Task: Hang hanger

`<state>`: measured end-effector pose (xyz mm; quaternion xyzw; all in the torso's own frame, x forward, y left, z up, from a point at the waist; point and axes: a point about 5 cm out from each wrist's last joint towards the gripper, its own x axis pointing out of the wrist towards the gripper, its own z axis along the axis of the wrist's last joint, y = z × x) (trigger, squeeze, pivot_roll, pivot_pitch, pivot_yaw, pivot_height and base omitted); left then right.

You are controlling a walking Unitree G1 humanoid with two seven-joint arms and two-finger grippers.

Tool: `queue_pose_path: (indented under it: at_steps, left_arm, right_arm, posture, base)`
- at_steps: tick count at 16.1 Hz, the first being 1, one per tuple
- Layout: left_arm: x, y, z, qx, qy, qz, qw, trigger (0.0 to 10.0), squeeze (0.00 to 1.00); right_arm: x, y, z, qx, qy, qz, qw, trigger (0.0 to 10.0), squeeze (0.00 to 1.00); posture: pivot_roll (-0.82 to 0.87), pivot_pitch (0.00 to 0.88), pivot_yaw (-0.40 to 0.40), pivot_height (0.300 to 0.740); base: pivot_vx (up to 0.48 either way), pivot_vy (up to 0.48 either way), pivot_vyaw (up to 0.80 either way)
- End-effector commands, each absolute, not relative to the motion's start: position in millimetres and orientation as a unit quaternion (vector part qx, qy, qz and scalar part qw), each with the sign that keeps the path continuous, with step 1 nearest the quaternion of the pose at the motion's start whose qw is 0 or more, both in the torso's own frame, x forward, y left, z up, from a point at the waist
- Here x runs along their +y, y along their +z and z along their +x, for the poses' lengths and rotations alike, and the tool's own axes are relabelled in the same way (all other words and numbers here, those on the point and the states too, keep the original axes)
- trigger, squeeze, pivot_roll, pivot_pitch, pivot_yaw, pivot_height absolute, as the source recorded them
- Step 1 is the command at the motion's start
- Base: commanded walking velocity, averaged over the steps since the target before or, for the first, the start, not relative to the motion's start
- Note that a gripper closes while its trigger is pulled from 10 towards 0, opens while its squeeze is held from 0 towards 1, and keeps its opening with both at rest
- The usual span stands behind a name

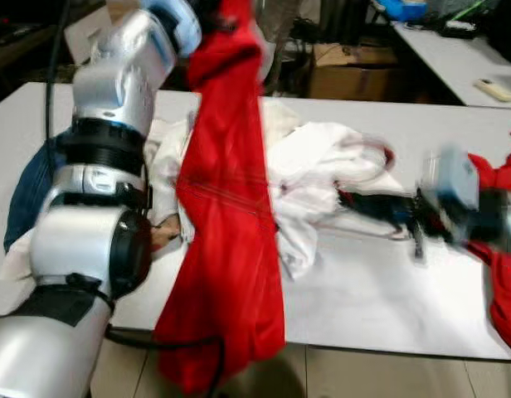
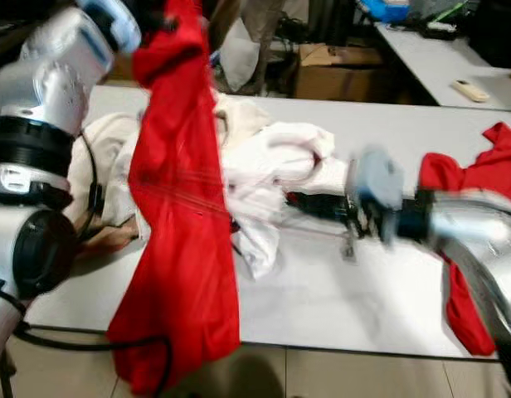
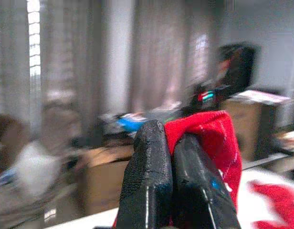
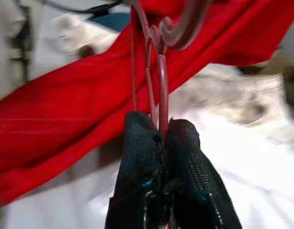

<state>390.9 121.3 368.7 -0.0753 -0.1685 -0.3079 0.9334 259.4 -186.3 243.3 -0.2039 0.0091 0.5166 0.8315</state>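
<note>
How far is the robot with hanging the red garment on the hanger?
Done: the left hand has lifted the red garment above the table; the right hand has pinched the wire hanger.
In hand: the hanger lies low by the white clothes, pointing at the garment.
Left: the hanger is not yet inside the garment, and nothing is hung.
</note>
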Motion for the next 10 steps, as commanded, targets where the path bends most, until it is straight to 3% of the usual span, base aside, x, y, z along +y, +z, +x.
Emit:
queue_pose_path:
  at_steps: [1, 4, 6, 7, 8, 10]
  left_arm:
    - [117.7, 380.8, 379.0, -0.182, -0.340, -0.085, 0.919, 10.0, 0.00]
    - [113.0, 405.9, 345.8, -0.218, -0.403, -0.100, 0.883, 10.0, 0.00]
    - [119.2, 418.2, 336.5, -0.242, -0.404, -0.130, 0.872, 10.0, 0.00]
    - [121.7, 420.1, 334.9, -0.246, -0.401, -0.134, 0.872, 10.0, 0.00]
    - [130.4, 424.6, 333.0, -0.258, -0.382, -0.145, 0.875, 10.0, 0.00]
    - [142.2, 422.5, 337.7, -0.255, -0.345, -0.148, 0.891, 10.0, 0.00]
  right_arm:
    - [-187.5, 243.2, 268.0, 0.005, 0.497, -0.218, 0.840, 10.0, 0.00]
    - [-190.2, 287.4, 321.0, -0.087, 0.378, -0.270, 0.881, 10.0, 0.00]
    - [-223.1, 353.4, 355.7, -0.177, 0.187, -0.300, 0.918, 10.0, 0.00]
    - [-231.8, 368.7, 359.6, -0.199, 0.141, -0.293, 0.924, 10.0, 0.00]
    - [-246.8, 403.7, 358.5, -0.263, 0.095, -0.234, 0.931, 10.0, 0.00]
    - [-239.0, 403.6, 360.1, -0.257, 0.167, -0.262, 0.915, 10.0, 0.00]
  posture:
    - [-0.14, 0.000, 0.022, 0.740]
    - [-0.13, 0.000, 0.013, 0.740]
    - [-0.13, 0.000, 0.007, 0.740]
    - [-0.13, 0.000, 0.007, 0.740]
    - [-0.13, 0.000, -0.004, 0.740]
    - [-0.13, 0.000, -0.013, 0.740]
  base:
    - [0.000, 0.000, 0.00]
    - [0.000, 0.000, 0.00]
    - [0.000, 0.000, 0.00]
    - [0.000, 0.000, 0.00]
    - [0.000, 0.000, 0.00]
    - [0.000, 0.000, 0.00]
